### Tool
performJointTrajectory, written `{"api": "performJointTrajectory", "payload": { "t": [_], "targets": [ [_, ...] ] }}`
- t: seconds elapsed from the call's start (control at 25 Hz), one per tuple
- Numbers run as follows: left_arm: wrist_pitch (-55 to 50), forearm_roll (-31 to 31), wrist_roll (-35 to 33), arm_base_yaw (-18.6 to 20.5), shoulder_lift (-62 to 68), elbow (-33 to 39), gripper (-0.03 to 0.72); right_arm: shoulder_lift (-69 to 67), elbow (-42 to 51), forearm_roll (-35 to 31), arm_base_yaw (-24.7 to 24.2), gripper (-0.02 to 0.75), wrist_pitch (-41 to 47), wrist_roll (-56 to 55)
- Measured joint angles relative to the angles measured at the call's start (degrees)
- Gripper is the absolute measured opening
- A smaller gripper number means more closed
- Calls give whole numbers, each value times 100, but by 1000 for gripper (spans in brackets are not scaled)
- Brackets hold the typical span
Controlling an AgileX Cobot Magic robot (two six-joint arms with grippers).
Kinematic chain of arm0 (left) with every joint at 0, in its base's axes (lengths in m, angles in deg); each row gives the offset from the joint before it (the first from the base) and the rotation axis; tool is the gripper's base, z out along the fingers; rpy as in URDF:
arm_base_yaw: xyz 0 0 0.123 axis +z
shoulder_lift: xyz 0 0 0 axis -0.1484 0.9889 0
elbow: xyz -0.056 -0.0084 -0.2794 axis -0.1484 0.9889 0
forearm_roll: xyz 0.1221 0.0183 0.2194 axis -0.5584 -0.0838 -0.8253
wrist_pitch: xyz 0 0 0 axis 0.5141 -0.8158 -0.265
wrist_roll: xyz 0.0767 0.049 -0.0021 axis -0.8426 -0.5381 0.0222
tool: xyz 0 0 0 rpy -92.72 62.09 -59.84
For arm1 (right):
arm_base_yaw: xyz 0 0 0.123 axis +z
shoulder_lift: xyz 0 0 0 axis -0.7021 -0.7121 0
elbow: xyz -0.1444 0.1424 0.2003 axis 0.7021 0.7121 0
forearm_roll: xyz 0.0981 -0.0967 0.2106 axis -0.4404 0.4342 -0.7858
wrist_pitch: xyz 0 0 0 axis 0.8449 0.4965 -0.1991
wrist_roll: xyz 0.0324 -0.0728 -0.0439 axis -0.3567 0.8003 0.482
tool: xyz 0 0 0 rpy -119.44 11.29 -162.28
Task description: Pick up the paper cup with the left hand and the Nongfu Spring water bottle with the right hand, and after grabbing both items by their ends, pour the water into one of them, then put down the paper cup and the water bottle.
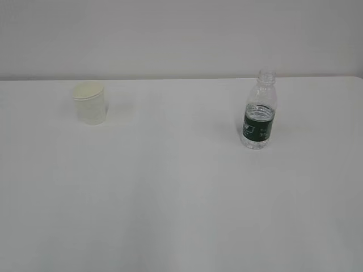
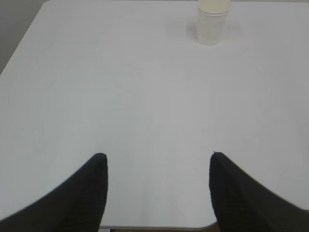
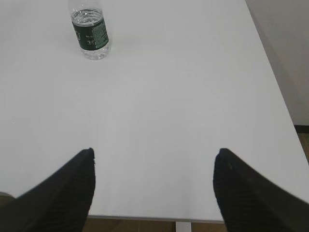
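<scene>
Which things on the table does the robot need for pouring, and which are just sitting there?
Needed:
- paper cup, standing upright
- Nongfu Spring water bottle, upright, no cap
- water inside the bottle

Just sitting there:
- nothing else; only the white table underneath

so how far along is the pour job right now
Nothing looks done yet. The paper cup and the Nongfu Spring water bottle both stand upright on the white table, far apart and untouched, with water still in the bottle. The left hand and right hand are open near the table's front edge, holding nothing. Still to come: both grasps, the pour, and setting both down.
</scene>
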Motion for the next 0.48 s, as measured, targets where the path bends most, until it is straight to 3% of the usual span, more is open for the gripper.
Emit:
{"api": "performJointTrajectory", "payload": {
  "t": [0.48],
  "targets": [
    [0,0,0,0,0,0,470,0,0,0,0,575,0,0]
  ]
}}
